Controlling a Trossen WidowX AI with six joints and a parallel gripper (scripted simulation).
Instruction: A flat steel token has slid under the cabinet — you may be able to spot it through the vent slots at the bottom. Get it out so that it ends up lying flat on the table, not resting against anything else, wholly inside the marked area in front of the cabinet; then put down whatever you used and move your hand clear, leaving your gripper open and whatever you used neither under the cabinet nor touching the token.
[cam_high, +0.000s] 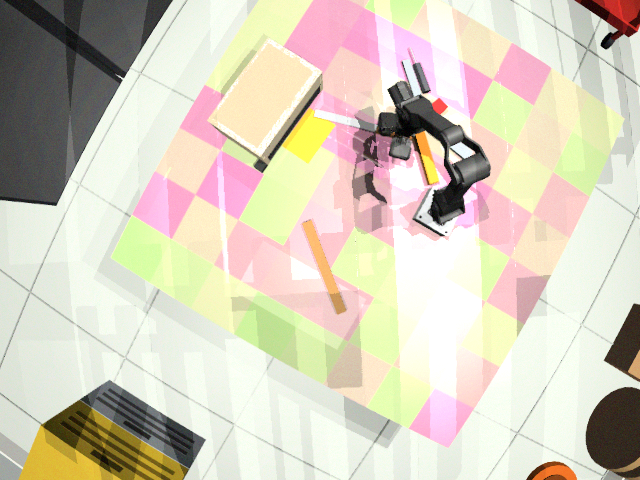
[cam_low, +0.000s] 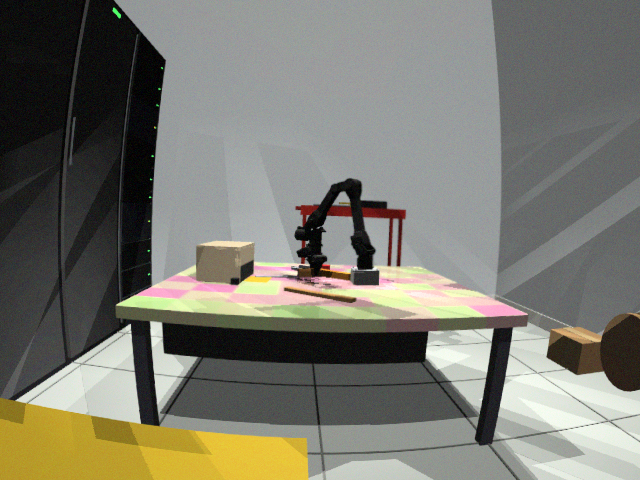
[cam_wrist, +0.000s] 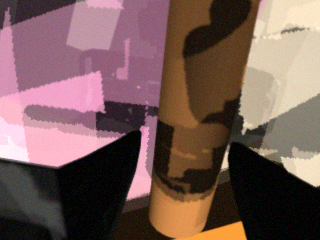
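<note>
The gripper (cam_high: 393, 135) hangs over the near end of an orange stick (cam_high: 427, 157) on the checkered surface (cam_high: 268, 330), its jaws parted with gaps either side of the stick (cam_wrist: 192, 150), gripping nothing. The token cannot be made out; the yellow marked area (cam_high: 309, 136) lies before the cabinet (cam_high: 266, 95).

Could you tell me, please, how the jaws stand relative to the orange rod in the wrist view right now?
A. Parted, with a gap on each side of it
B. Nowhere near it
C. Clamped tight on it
A: the orange rod runs between the parted jaws with table showing on both sides.
</note>
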